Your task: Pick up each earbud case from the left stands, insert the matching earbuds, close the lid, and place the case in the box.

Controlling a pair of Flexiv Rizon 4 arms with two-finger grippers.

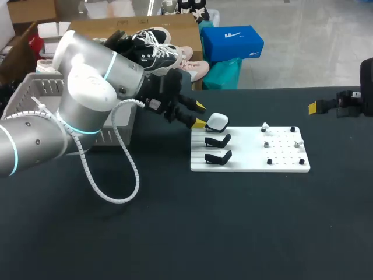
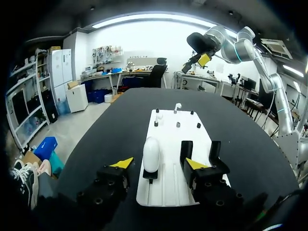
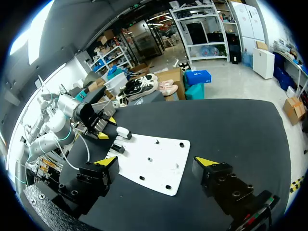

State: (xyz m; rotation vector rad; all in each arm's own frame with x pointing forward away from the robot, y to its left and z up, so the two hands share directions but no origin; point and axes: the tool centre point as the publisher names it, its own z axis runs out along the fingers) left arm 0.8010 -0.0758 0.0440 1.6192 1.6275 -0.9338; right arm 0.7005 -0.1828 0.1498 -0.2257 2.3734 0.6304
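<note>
- Our left gripper (image 1: 200, 115) is open and holds nothing, and it sits just beside the white earbud case (image 1: 218, 122)
- Seen from the left wrist, the case is a little ahead of this gripper, between the two yellow tips and closer to one of them, and no finger touches it
- The case rests on a black stand (image 2: 149, 175) at the left end of the white board (image 1: 250, 165), and the two other stands (image 1: 217, 140) next to it hold nothing
- From the wrist the case looks long and thin, with its long side pointing the same way as the fingers, so we think a small slide sideways and a small push ahead would put a finger on each side
- Our right gripper (image 3: 157, 161) is open too, holds nothing, and is well apart from the case at the far right of the table, so our left arm is the nearer one
- The small earbuds (image 1: 265, 126) sit at the right end of the board, well apart from the case
</note>
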